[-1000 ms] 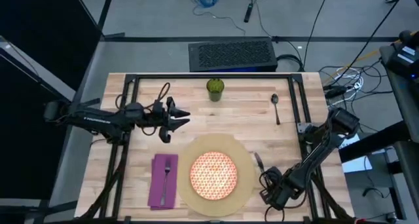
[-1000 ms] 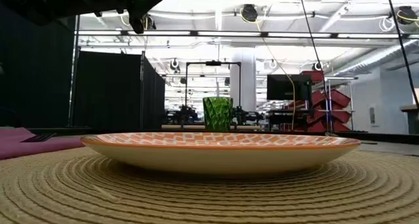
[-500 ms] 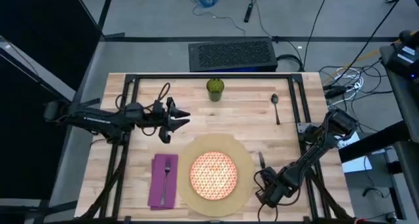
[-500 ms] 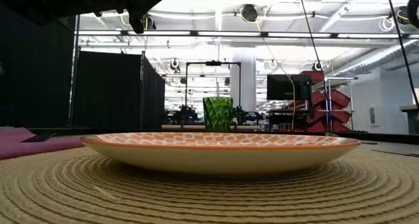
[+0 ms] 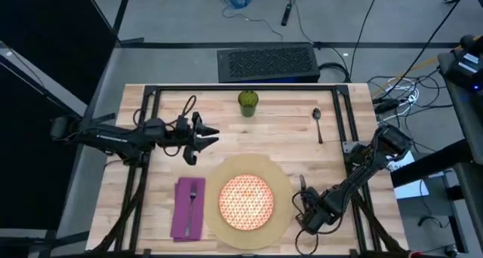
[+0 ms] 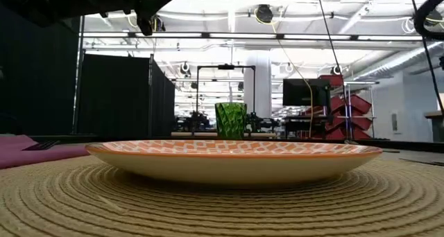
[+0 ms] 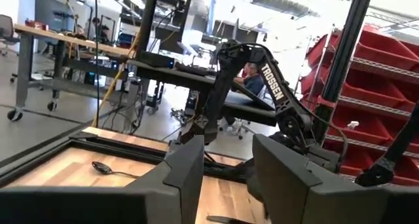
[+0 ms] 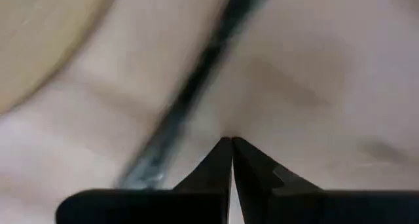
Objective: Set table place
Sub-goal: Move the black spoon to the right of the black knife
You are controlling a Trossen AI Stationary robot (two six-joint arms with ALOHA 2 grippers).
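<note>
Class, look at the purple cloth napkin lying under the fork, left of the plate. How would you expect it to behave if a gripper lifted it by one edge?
The purple napkin lies flat as folded cloth, so it would probably droop rather than stay stiff. It looks light, so a push would likely bunch it. The fork resting on it would probably slide off.

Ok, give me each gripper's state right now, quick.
Left gripper: open, holding nothing, above the table.
Right gripper: fingers shut, empty, down beside the knife.
</note>
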